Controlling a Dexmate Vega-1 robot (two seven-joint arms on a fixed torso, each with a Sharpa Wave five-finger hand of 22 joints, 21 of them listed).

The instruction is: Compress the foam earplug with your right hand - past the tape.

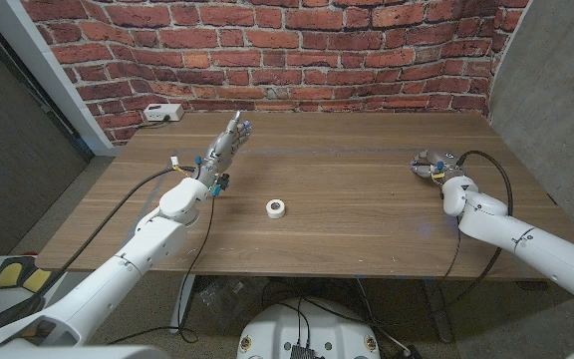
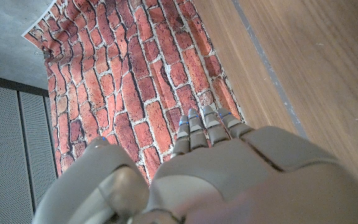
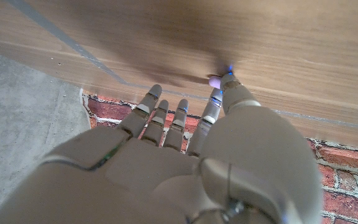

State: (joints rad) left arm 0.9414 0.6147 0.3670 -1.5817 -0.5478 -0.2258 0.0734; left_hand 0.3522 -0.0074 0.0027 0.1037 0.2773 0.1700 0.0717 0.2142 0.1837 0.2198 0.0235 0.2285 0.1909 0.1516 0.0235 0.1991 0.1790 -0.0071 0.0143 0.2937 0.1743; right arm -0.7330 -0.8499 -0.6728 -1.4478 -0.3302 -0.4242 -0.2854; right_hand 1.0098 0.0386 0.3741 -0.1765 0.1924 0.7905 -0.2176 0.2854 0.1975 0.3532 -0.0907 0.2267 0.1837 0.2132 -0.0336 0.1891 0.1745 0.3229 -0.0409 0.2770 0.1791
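A small pale purple foam earplug [image 3: 214,81] lies on the wooden table [image 1: 347,214], caught between two fingertips [image 3: 230,84] of my right hand [image 3: 185,155]; the other fingers reach out straight beside it. In the head view my right hand [image 1: 431,165] is at the table's right side, well past the white tape roll [image 1: 276,208] at the middle, and it hides the earplug there. My left hand [image 1: 229,141] hovers at the back left with its fingers stretched out toward the brick wall, holding nothing; the left wrist view shows its fingers [image 2: 205,127] straight and side by side.
A white socket box [image 1: 162,114] sits at the table's back left corner against the brick wall [image 1: 297,50]. A black cable [image 1: 491,165] loops over my right forearm. Bare wood lies between the tape roll and my right hand.
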